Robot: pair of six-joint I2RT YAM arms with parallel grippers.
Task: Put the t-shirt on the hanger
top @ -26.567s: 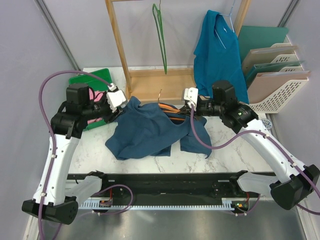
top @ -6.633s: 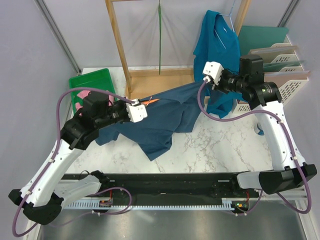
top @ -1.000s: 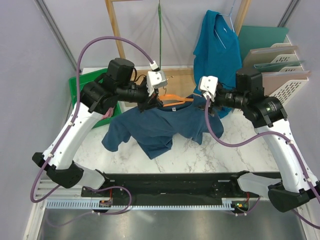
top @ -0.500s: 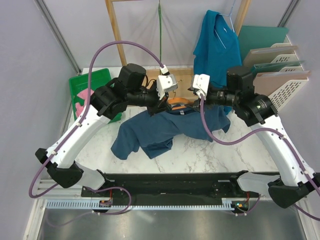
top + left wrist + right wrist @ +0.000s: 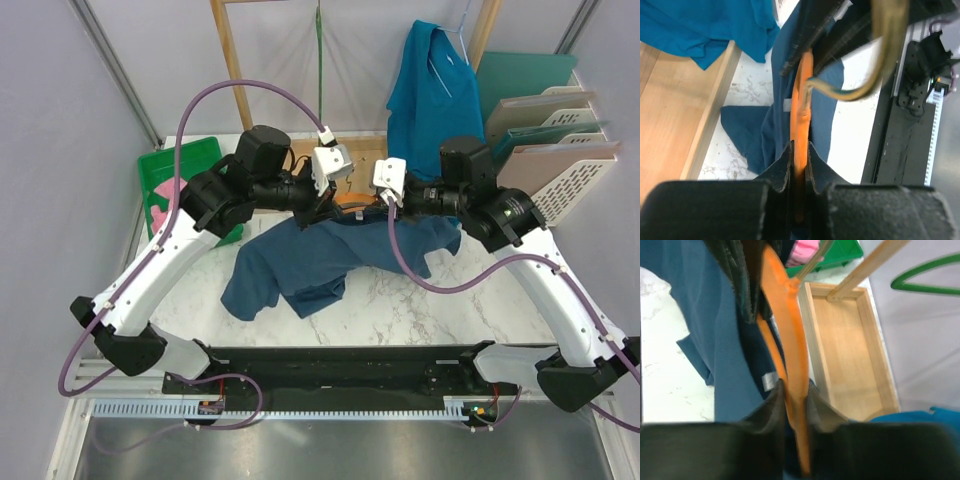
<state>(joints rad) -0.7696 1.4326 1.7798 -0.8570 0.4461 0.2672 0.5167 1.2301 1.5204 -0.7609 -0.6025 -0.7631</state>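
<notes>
I see left gripper (image 5: 799, 159) clenched on hanger (image 5: 802, 95) (the orange one). Right gripper (image 5: 794, 399) pinches same hanger from right. T-shirt (image 5: 320, 255) drapes from hanger, mid-scene between arms, hanging near-left over table (image 5: 470, 300).

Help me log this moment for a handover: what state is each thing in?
left gripper, shut on the hanger.
right gripper, shut on the hanger.
hanger, held off the table, not on the rack.
t-shirt, draped on the hanger, lower part on the table.
teal shirt, hanging by the rack.
green hanger, hanging, bare.
</notes>
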